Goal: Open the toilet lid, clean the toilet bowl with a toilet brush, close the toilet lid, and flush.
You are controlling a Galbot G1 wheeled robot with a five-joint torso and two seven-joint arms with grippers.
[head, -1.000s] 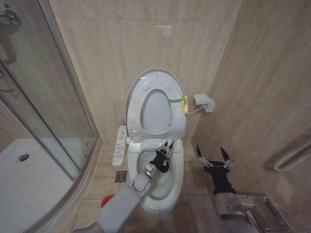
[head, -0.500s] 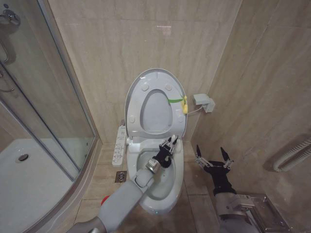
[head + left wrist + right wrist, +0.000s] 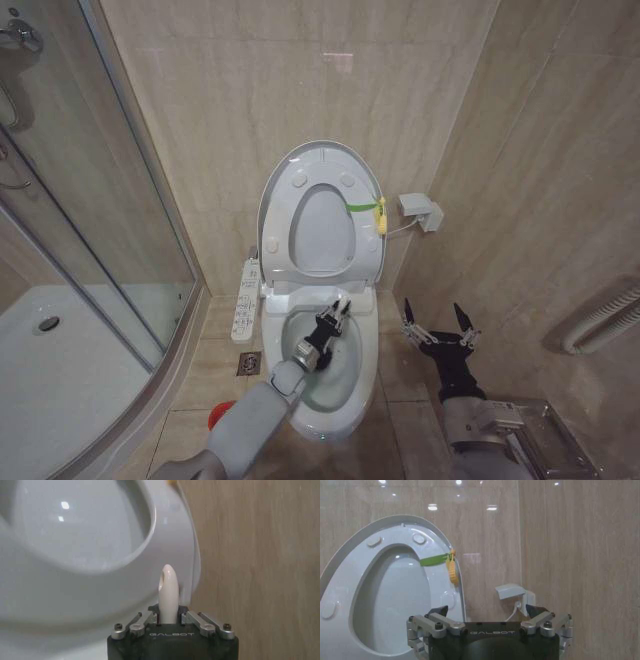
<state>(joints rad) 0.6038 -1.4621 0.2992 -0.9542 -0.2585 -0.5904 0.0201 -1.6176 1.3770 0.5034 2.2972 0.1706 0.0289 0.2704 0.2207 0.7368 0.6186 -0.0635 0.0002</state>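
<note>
Left hand (image 3: 334, 316): over the toilet bowl, closed on the white handle of the toilet brush (image 3: 168, 592); in the left wrist view the handle's rounded tip, with its hanging hole, stands up between the two clamped fingers (image 3: 141, 622)
Change in left hand: half a second ago it sat nearer the bowl's right rim with the wrist turned outward; it has now drawn back toward the middle of the bowl and a little lower, close to where it was a second ago
Toilet brush: held upright in the left hand, handle end up toward the raised seat; the bristle head cannot be made out
Toilet bowl (image 3: 355, 385): open, white, with the left forearm reaching in over its front rim
Toilet lid (image 3: 290, 170): raised against the tiled wall with the ring seat (image 3: 370, 250) folded up against it, bumpers facing out; unchanged across the frames
Green strap and yellow tag (image 3: 379, 214): on the right edge of the raised seat
Right hand (image 3: 438, 321): parked beside the toilet on its right, above the floor, fingers spread wide and holding nothing; same place as before
Wall box (image 3: 419, 210): white, on the right-hand wall near the lid, with a cord running from it
Red holder (image 3: 216, 412): on the floor left of the bowl, partly behind the left arm
</note>
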